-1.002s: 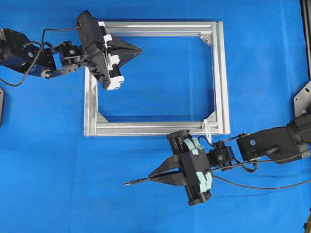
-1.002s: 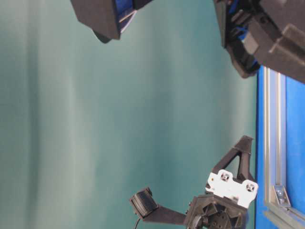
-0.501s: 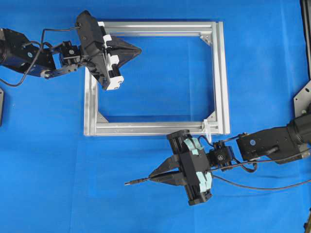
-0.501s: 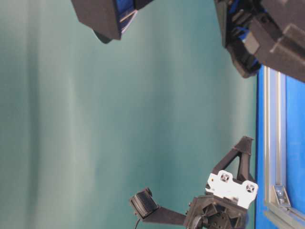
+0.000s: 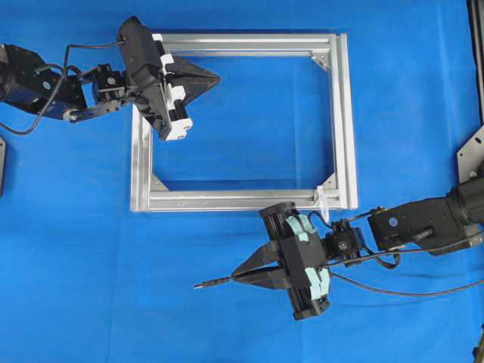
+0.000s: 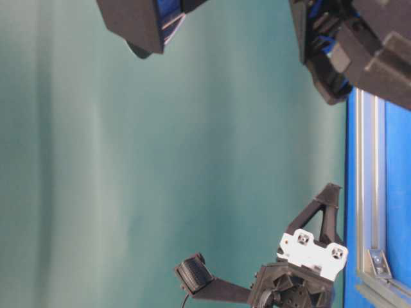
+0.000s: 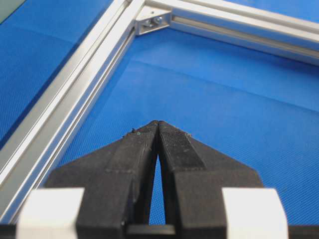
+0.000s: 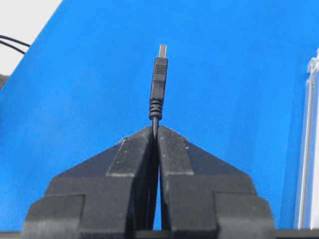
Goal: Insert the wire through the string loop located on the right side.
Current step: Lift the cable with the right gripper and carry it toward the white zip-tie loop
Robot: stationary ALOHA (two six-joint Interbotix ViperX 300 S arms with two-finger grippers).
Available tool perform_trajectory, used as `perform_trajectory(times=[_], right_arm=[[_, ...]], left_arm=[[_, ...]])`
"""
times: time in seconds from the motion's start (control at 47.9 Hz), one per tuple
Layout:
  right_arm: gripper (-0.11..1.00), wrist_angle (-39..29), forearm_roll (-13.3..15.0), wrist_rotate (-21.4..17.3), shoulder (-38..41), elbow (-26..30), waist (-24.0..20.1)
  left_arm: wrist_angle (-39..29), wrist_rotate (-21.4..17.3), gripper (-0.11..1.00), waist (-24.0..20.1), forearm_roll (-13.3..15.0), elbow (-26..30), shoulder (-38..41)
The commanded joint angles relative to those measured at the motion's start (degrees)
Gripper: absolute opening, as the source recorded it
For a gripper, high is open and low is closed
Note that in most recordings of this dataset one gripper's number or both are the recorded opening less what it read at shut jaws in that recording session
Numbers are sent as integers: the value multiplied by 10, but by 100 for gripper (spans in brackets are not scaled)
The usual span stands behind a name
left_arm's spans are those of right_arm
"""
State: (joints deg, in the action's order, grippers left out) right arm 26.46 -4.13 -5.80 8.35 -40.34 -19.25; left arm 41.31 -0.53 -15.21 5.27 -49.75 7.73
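My right gripper (image 5: 236, 277) (image 8: 157, 128) is shut on the thin black wire (image 5: 408, 292), just behind its slim plug (image 8: 159, 79). The plug (image 5: 212, 283) sticks out to the left over the blue mat, below the silver frame (image 5: 344, 113). The small white string loop (image 5: 322, 196) stands on the frame's lower right corner, above and to the right of the held plug. My left gripper (image 5: 217, 76) (image 7: 158, 123) is shut on nothing and hovers inside the frame's upper left corner.
The frame's rails and a corner bracket (image 7: 153, 20) lie ahead of the left gripper. Its lower rail edges the right wrist view. The wire trails right, past the right arm (image 5: 423, 223). A metal bracket (image 5: 473, 155) sits at the mat's right edge.
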Motion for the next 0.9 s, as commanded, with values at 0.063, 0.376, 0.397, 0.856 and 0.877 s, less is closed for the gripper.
perform_trajectory(times=[0.063, 0.376, 0.397, 0.856, 0.877], right_arm=[[-4, 3, -1, 1, -17, 7, 0], [-4, 3, -3, 0, -40, -37, 0], [-4, 3, -4, -1, -44, -43, 0], [-4, 3, -18, -4, -179, -208, -4], [-4, 3, -20, -4, -186, -216, -4]], left_arm=[[3, 1, 0, 1, -1, 4, -18], [3, 1, 0, 2, -2, 4, -18], [2, 1, 0, 1, -1, 4, -18], [3, 1, 0, 2, -2, 4, -18], [3, 1, 0, 1, -1, 4, -18]])
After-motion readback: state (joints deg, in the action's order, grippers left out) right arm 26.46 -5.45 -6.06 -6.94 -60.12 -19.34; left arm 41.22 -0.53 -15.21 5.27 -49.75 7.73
